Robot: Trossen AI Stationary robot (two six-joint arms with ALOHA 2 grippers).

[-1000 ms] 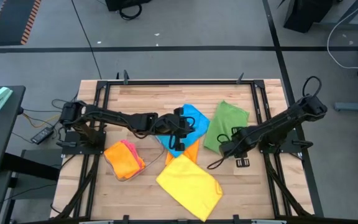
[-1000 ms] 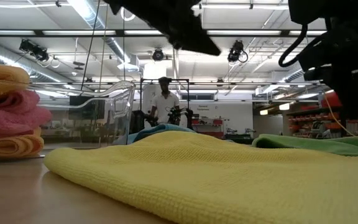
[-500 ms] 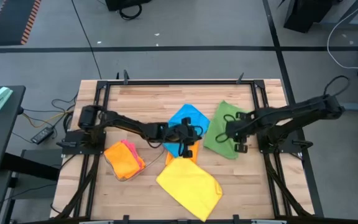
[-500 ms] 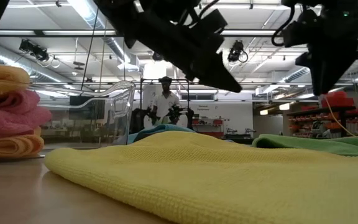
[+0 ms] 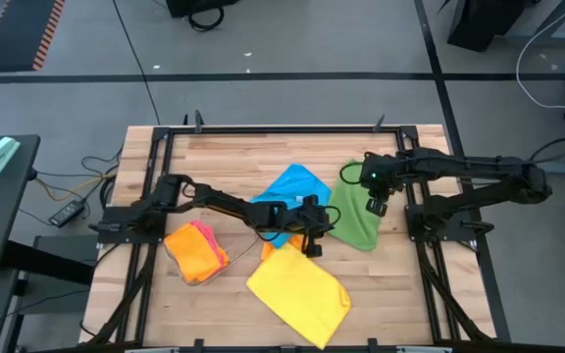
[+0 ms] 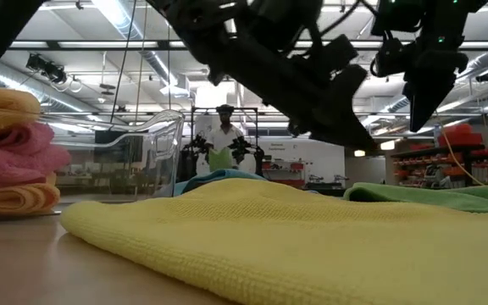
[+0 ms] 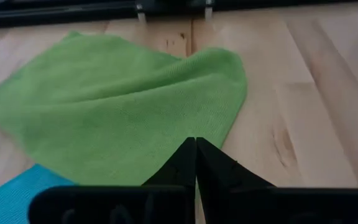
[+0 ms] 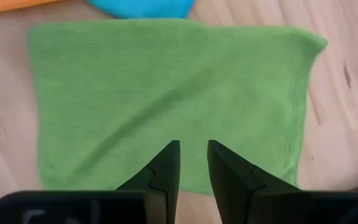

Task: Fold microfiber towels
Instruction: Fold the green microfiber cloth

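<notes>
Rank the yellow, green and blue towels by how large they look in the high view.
1. Yellow towel: largest, lying fully in view.
2. Green towel: smaller.
3. Blue towel: looks close to the green, but the left gripper and arm cover part of it, so this ranking is unsure.

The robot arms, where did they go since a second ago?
Both went to the green towel. The left gripper slid right, from over the blue towel to the green towel's near edge. The right gripper swung up over its far side. Neither grabbed anything. The towels stayed put.
</notes>
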